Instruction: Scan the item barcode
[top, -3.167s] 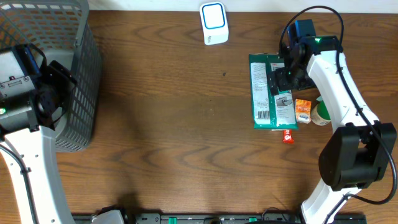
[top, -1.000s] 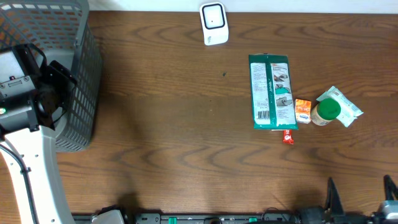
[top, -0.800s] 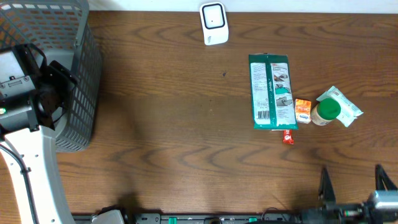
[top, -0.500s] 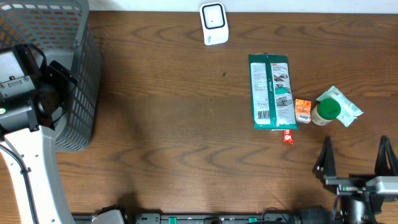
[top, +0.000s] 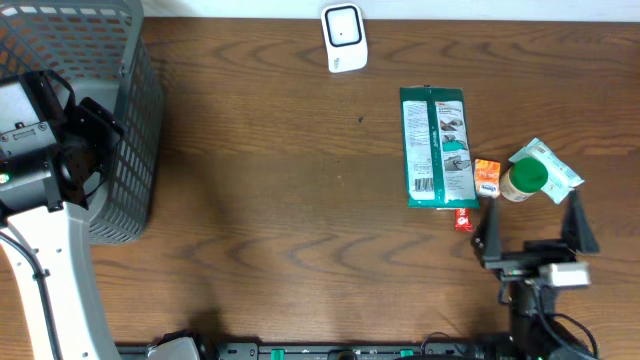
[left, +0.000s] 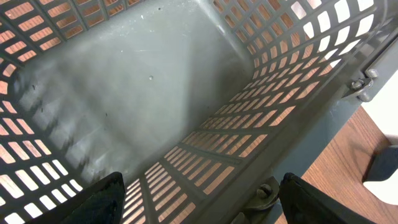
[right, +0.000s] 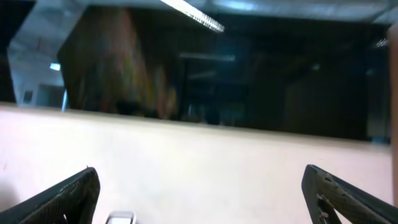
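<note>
Overhead: right pincer (top: 533, 218) spread wide, empty, near-right; best grab flat green plastic packet (top: 436, 147) by edge, w/ barcode (top: 424, 185) clear for white box scanner (top: 343, 37).

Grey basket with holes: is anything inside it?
Empty: the left wrist view into the grey plastic mesh basket shows only its bare floor.

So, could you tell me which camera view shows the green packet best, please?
The overhead view: the green packet lies flat and whole on the table. The left wrist view shows the basket and some table beside it; the right wrist view faces a wall, so neither shows it.
</note>
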